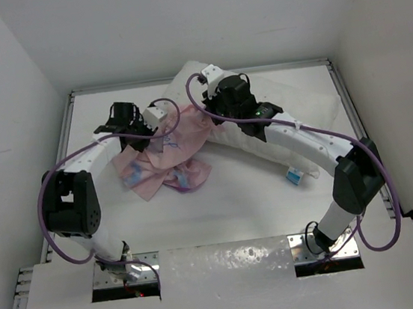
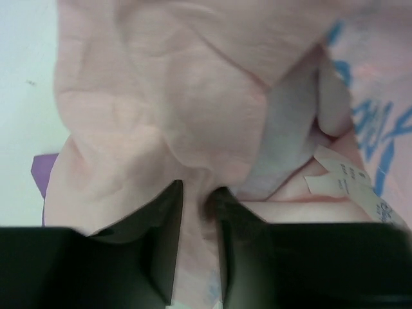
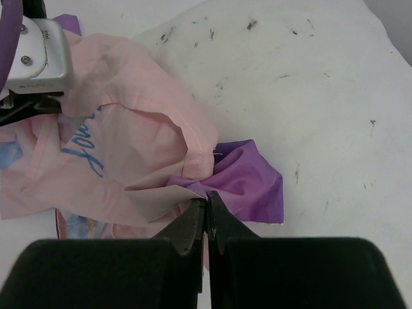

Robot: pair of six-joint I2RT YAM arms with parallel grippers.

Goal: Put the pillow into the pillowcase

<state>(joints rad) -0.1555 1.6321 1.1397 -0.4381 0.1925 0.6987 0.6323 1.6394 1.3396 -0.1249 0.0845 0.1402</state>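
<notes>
The white speckled pillow (image 1: 293,125) lies at the back right of the table, its blue tag (image 1: 294,177) at the near edge. The pink-and-purple pillowcase (image 1: 164,167) lies crumpled at its left end. My left gripper (image 1: 159,121) is slightly open and opening at a fold of the pale pink fabric (image 2: 161,109), with the cloth loose between the fingers (image 2: 168,244). My right gripper (image 3: 206,201) is shut on the pillowcase edge where pink hem meets a purple flap (image 3: 248,183), over the pillow (image 3: 296,84). In the top view it sits at the pillow's left end (image 1: 216,112).
White walls enclose the table on three sides. A metal rail (image 1: 62,142) runs along the left edge and another along the right (image 1: 357,121). The arm bases (image 1: 123,274) sit at the near edge. Purple cables loop off both arms.
</notes>
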